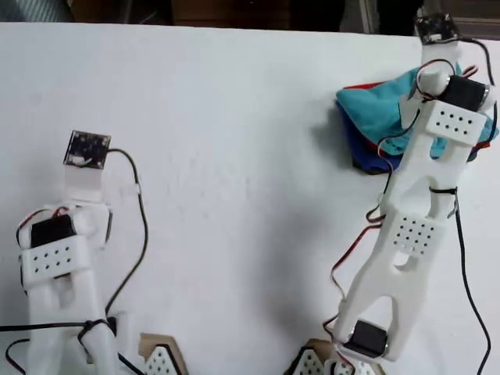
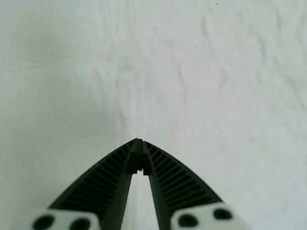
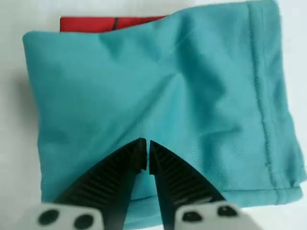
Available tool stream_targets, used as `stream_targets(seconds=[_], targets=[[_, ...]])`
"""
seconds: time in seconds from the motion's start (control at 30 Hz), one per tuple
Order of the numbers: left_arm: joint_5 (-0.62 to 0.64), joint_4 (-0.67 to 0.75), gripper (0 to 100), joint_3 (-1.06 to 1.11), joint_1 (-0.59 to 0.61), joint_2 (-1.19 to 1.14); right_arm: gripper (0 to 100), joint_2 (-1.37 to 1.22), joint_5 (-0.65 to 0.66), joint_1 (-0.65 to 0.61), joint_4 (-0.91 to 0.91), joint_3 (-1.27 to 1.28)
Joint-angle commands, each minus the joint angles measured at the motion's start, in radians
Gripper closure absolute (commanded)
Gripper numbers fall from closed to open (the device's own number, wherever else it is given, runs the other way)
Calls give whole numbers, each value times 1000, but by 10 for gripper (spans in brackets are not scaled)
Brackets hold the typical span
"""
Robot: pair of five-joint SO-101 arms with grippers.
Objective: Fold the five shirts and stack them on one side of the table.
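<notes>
A folded teal shirt (image 3: 158, 96) of fine knit, softly creased and roughly rectangular, is laid on a red shirt (image 3: 110, 23) near the far right corner of the table (image 1: 234, 117), its longer side along the far edge. The right gripper (image 3: 146, 148) is held over it with jaws together. The left gripper (image 2: 138, 143) is likewise closed, near the left edge.

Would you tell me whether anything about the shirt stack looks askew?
Slightly: the teal shirt on top lies rumpled, and a red shirt edge pokes out beneath it, so the edges aren't flush.
</notes>
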State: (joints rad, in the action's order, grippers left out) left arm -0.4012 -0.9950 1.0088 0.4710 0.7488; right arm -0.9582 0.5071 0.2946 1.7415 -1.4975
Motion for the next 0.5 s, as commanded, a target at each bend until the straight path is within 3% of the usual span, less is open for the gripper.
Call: stream_targets(seconds=[0.0,0.47], targets=[[11,9,973,-42,5,18,979,101,-2,12,30,-20],[11,9,973,-41,6,20,979,503,66,-31,-13,720]])
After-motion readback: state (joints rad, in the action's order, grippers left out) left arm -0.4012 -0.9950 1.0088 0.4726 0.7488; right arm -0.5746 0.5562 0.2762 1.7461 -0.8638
